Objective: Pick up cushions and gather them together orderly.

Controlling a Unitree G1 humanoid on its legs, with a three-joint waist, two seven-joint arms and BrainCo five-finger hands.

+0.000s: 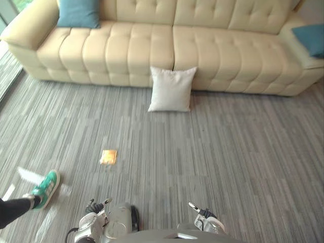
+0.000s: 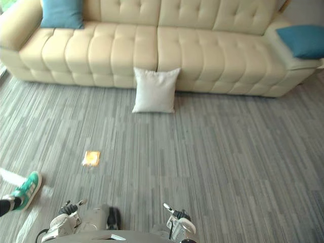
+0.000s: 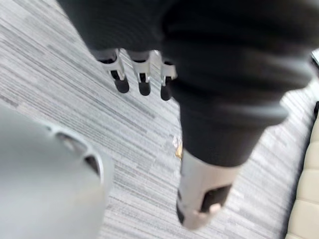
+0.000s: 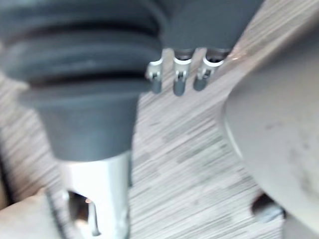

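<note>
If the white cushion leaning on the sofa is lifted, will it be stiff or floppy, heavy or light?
The white cushion looks plump and soft: probably light, sagging where gripped. It stands propped against the sofa, so a push may tip it onto the carpet.

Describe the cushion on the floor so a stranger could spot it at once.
Find the long cream sofa. Against the middle of its front, a white cushion stands on the grey carpet. The teal cushions lie on the sofa, not the floor.
</note>
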